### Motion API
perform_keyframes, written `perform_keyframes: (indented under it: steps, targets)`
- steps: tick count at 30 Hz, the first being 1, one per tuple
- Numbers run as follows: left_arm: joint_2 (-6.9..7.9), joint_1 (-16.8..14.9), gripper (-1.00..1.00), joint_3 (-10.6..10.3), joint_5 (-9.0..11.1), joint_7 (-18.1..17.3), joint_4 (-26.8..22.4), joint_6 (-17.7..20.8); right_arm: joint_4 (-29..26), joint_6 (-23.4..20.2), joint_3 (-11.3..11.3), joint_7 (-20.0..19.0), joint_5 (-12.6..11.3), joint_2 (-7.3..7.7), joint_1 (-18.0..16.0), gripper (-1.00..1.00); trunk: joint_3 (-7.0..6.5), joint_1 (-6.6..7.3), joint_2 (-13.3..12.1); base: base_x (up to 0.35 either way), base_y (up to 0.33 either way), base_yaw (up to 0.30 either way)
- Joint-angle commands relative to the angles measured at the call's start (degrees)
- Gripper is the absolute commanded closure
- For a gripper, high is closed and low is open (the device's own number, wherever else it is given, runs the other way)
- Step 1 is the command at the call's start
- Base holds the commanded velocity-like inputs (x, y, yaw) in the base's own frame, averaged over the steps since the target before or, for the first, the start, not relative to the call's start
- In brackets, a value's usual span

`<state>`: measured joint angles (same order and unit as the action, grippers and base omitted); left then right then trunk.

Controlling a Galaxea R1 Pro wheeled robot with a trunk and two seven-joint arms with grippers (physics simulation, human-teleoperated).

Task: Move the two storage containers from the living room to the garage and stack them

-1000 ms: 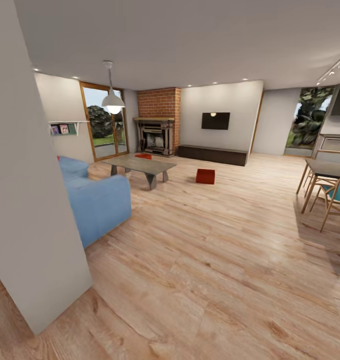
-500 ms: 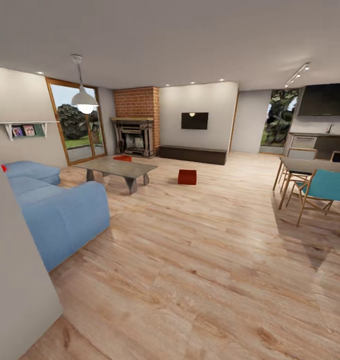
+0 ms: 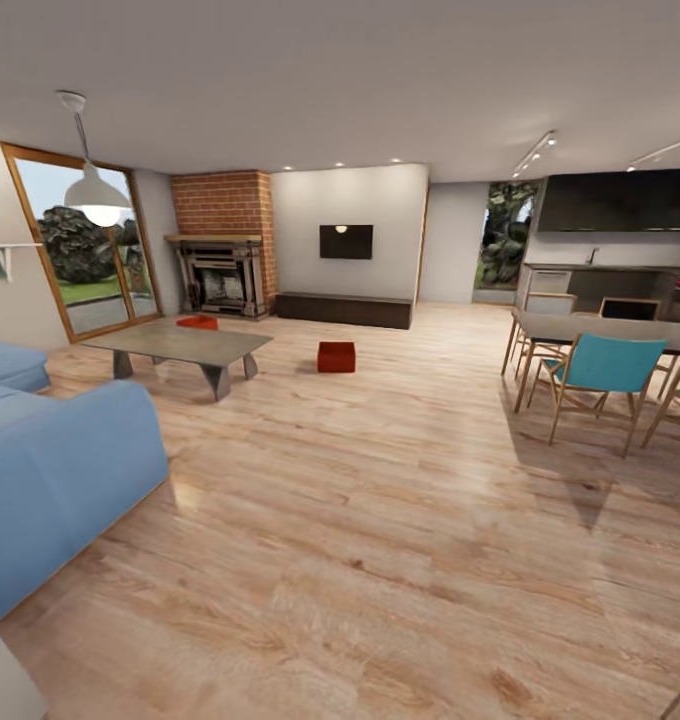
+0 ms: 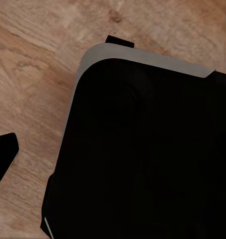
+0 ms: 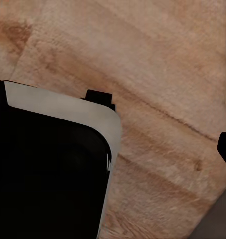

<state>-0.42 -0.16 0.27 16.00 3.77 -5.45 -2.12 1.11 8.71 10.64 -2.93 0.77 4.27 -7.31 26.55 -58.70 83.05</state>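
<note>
Camera swung rightward, wall gone; drive past grey low table [image 3: 180,345] toward floor container [image 3: 336,356], second container [image 3: 197,322] beyond; grippers' state unclear

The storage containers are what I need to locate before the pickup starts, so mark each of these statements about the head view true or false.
1. One storage container sits on the wood floor, right of the grey low table. True.
2. The other storage container is beyond that table, near the fireplace. True.
3. The two containers are stacked. False: they sit apart.
4. A container rests on the blue sofa. False: none does.
5. The dining chair has a red seat. False: it is teal.
</note>
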Motion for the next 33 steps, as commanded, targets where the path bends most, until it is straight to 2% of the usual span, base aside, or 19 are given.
perform_keyframes:
  steps: [1, 7, 33]
  targets:
    - [-0.02, -0.02, -1.00, 0.00, 0.26, 0.16, 0.00, -0.17, 0.12, 0.26, 0.17, -0.14, 0.08, 0.02, -0.07, -1.00, 0.06, -0.03, 0.03, 0.323, 0.000, -0.248]
    - [-0.02, -0.02, -1.00, 0.00, 0.26, 0.16, 0.00, -0.16, 0.12, 0.26, 0.17, -0.14, 0.08, 0.01, -0.07, -1.00, 0.06, -0.03, 0.03, 0.323, 0.000, -0.172]
    - [-0.02, -0.02, -1.00, 0.00, 0.26, 0.13, 0.00, -0.17, 0.12, 0.17, 0.25, -0.14, 0.11, 0.12, -0.07, -1.00, 0.06, -0.03, 0.03, 0.323, 0.000, -0.004]
